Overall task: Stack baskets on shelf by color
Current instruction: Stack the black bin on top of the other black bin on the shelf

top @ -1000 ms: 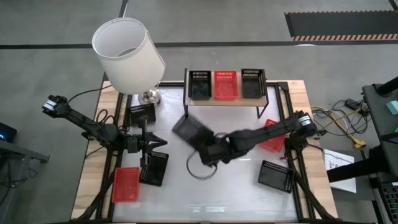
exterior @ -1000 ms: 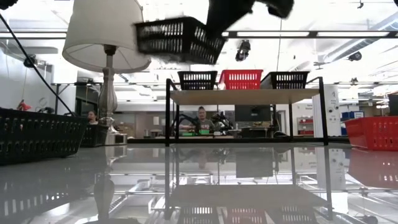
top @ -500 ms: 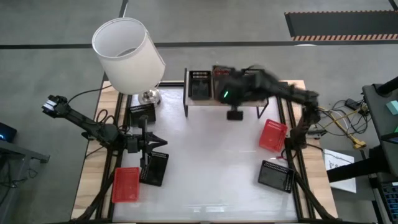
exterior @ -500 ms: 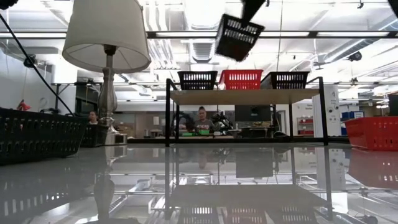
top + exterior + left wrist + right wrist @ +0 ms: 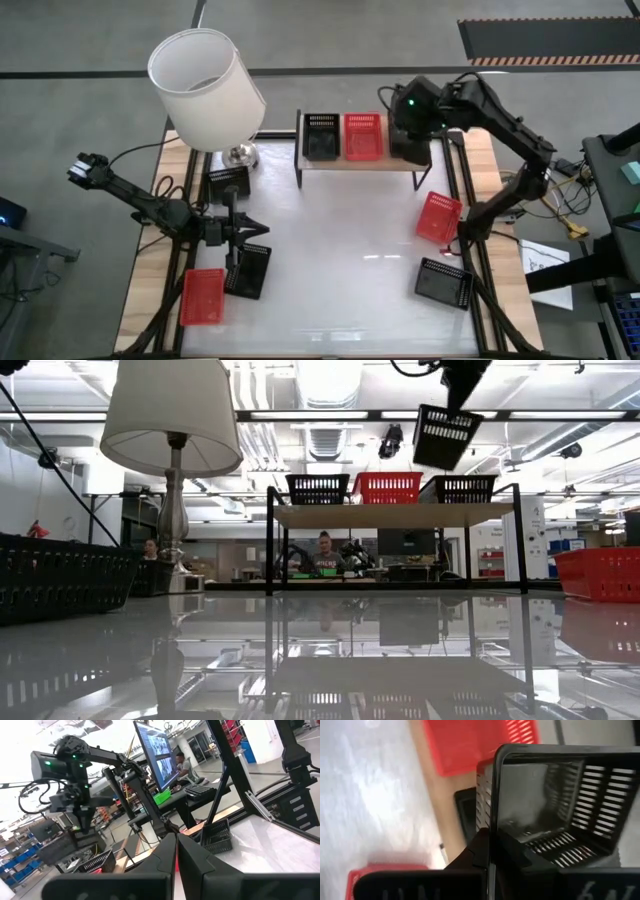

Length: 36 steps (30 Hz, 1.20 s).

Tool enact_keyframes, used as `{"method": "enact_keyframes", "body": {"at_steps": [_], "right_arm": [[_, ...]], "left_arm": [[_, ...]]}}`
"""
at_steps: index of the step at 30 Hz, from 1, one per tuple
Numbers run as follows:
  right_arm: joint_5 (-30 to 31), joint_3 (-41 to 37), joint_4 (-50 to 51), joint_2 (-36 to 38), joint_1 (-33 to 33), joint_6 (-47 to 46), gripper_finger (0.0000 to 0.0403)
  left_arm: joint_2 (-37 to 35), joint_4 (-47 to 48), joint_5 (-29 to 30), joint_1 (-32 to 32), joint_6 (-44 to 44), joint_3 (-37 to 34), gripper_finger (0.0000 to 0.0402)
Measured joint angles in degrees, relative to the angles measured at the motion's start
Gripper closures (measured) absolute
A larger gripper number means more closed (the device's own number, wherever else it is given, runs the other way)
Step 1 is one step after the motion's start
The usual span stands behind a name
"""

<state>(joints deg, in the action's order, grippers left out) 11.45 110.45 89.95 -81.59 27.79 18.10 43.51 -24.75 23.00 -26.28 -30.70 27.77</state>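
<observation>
My right gripper (image 5: 490, 837) hangs high over the right end of the shelf (image 5: 390, 515), shut on a black basket (image 5: 445, 435). That basket is tilted above a black basket (image 5: 457, 488) resting on the shelf's right end. A red basket (image 5: 362, 137) sits on the middle of the shelf and another black basket (image 5: 322, 137) on its left end. My left gripper (image 5: 258, 229) stays shut and empty over the table's left side, pointing toward the right edge. My right gripper pinches one wall of the black basket at its rim (image 5: 492, 805), one finger inside the basket and one outside. The fingers come from above, slanting down. The basket hangs below them, tilted and clear of the shelf.
A tall lamp (image 5: 205, 90) with a white shade stands at the far left. Loose baskets lie on the table: a black one (image 5: 228, 183), another black one (image 5: 248, 270) and a red one (image 5: 203, 296) on the left, a red one (image 5: 438, 217) and a black one (image 5: 444, 283) on the right.
My right gripper has swung from the table's middle toward the far right, rising and rolling its wrist. The black basket went with it, turning about as it travelled, and now hangs over the shelf's right end.
</observation>
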Motion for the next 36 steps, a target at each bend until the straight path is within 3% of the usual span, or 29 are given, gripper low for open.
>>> {"method": "enact_keyframes", "body": {"at_steps": [13,25,36], "right_arm": [[0.67,-13.85,-3.97,0.40,0.03,4.80,0.0394],[0.56,-18.22,-4.78,0.43,0.00,4.88,0.0392],[0.67,-18.25,-4.79,0.43,0.00,5.95,0.0322]], "left_arm": [[-0.02,-0.12,0.00,0.00,0.00,0.00,0.0402],[-0.02,-0.11,0.00,0.00,0.00,0.00,0.0402],[-0.02,-0.11,0.00,0.01,0.00,0.00,0.0402]]}}
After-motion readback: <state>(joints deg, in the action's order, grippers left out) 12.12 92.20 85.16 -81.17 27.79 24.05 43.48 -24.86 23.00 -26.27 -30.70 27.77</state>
